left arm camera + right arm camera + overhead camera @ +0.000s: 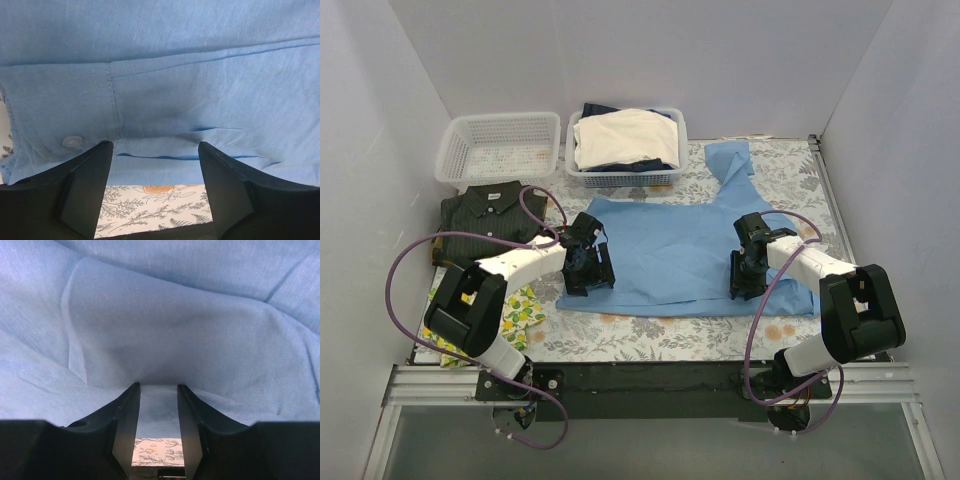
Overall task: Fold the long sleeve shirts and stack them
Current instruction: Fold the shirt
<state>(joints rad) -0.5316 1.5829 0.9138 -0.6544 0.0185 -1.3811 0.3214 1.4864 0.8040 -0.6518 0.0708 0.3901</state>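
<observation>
Blue shirt [670, 245] is spread flat in the middle of the tabletop [790, 180]. Its near edge is met by the left gripper [588, 280], held wide, and the right gripper [745, 285], held narrower but not shut. Both sides should be pinched and lifted together.

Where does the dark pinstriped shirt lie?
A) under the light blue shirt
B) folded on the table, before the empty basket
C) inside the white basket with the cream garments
B: the dark pinstriped shirt lies folded on the table, on the near side of the empty white basket.
</observation>
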